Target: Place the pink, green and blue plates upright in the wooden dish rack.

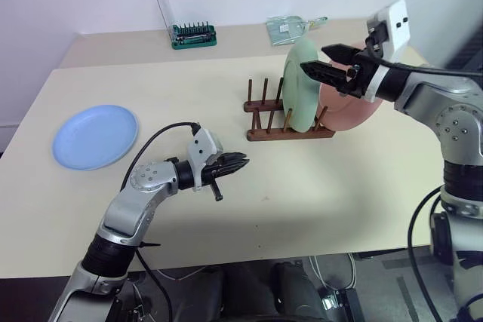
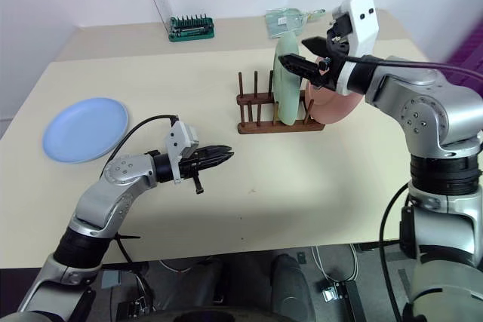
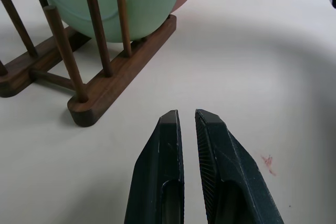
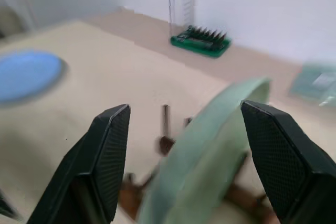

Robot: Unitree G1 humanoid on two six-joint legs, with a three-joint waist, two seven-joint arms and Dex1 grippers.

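Note:
The wooden dish rack stands right of the table's middle. A green plate stands upright between its pegs, and the pink plate stands upright just behind it at the rack's right end. Flat on the table at the far left lies the blue plate. My right gripper is open, its fingers spread near the green plate's top rim without touching it. My left gripper is shut and empty, held low over the table in front of the rack.
A green tool case with its clear lid raised and a clear greenish dustpan sit at the back by the wall. Bare tabletop lies between the rack and the near edge.

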